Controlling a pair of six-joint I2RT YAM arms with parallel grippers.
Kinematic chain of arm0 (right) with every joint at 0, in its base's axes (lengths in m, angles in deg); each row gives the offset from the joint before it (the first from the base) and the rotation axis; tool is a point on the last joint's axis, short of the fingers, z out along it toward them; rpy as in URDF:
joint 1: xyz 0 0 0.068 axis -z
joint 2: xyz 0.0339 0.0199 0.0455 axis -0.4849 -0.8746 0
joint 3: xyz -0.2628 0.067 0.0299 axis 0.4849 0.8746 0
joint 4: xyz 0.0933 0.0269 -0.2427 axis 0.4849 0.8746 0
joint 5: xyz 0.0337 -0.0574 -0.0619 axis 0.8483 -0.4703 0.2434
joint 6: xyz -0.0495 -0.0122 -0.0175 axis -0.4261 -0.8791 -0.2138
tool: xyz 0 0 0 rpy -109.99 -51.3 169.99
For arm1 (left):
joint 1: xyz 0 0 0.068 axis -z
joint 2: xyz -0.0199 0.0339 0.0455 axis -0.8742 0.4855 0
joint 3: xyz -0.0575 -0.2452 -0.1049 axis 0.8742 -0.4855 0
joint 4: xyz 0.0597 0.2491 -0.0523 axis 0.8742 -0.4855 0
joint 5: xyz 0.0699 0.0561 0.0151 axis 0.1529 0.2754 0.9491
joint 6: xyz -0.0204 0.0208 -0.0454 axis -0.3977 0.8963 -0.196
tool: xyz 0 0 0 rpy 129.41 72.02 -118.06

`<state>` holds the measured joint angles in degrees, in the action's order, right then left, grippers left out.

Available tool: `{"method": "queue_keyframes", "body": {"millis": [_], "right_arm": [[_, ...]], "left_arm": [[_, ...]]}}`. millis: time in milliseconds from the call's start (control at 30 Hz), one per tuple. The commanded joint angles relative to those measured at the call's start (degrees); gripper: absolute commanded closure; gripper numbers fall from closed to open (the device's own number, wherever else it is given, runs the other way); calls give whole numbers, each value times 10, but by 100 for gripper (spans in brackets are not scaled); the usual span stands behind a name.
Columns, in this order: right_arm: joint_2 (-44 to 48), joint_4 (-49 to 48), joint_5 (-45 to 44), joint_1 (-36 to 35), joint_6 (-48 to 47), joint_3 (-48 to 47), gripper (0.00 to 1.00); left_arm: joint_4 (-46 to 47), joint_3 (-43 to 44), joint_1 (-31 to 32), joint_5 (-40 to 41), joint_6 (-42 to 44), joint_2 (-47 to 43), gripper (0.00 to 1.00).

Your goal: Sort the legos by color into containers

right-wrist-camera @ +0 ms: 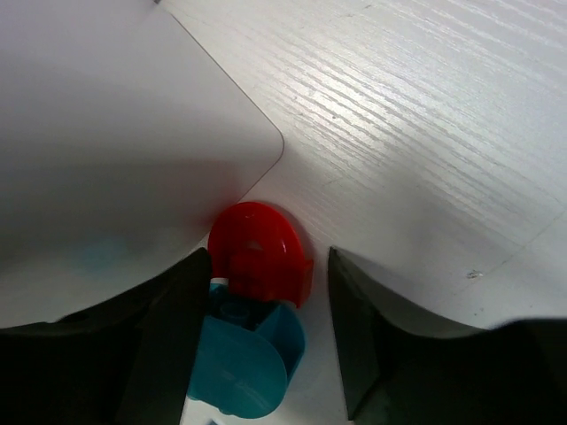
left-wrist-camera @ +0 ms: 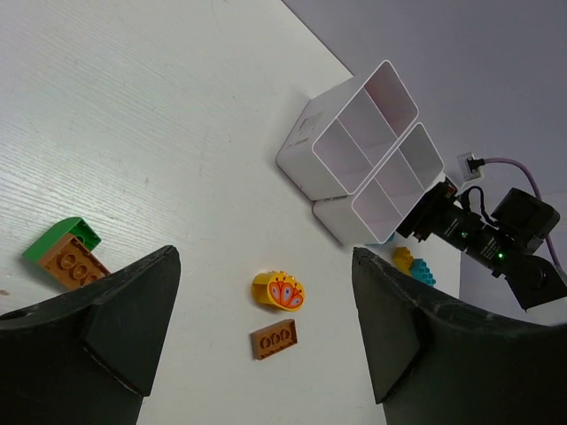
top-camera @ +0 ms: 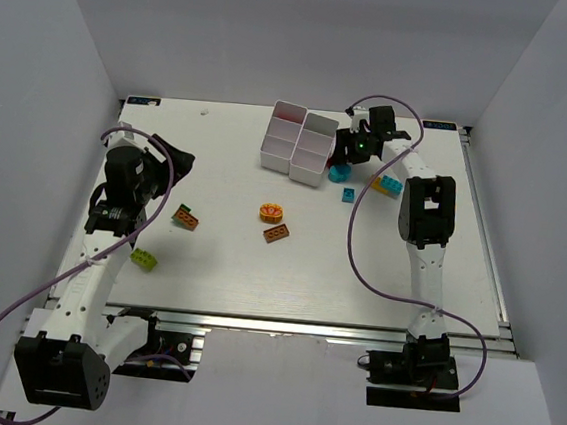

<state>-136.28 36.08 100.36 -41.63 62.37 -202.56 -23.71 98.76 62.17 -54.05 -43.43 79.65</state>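
The white containers [top-camera: 295,143] [left-wrist-camera: 363,150] stand at the back middle of the table. My right gripper [top-camera: 347,160] [right-wrist-camera: 266,261] is down at their right corner. Its open fingers straddle a red-and-cyan lego stack [right-wrist-camera: 257,301] [top-camera: 340,172]; the left finger is against it and a gap shows at the right finger. My left gripper [top-camera: 173,160] [left-wrist-camera: 264,266] hangs open and empty over the left side. A yellow rounded lego [left-wrist-camera: 279,291] [top-camera: 272,211] and a brown flat lego [left-wrist-camera: 274,340] [top-camera: 276,234] lie between its fingers in its view. A green-and-brown stack [top-camera: 185,218] [left-wrist-camera: 64,252] lies nearby.
A lime lego [top-camera: 144,257] lies near the left arm. A cyan lego [top-camera: 348,195] and a yellow-and-cyan stack [top-camera: 387,184] lie right of the containers. The container wall [right-wrist-camera: 115,115] crowds the right gripper's left side. Grey walls enclose the table.
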Motion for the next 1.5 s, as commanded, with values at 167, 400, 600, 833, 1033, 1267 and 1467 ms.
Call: {"method": "queue_keyframes", "body": {"millis": [167,400,600,833,1033,1267,1467], "right_arm": [[20,4,-45,-4,6,38,53],[48,-5,-60,-2,2,72,66],[89,-7,-50,8,-8,109,73],[149,-27,8,23,-8,175,87],[196,-60,48,32,12,222,98],[235,-78,64,33,19,240,99],[274,-98,79,21,22,221,99]], "left_arm": [[0,2,-3,9,3,-19,12],[6,2,-3,9,2,-18,11],[15,4,-3,4,2,-12,11],[32,-1,-3,-8,-5,-6,11],[39,2,-3,-17,-6,-2,11],[45,-3,-3,-22,-12,-9,11],[46,-8,-3,-22,-14,-16,11]]}}
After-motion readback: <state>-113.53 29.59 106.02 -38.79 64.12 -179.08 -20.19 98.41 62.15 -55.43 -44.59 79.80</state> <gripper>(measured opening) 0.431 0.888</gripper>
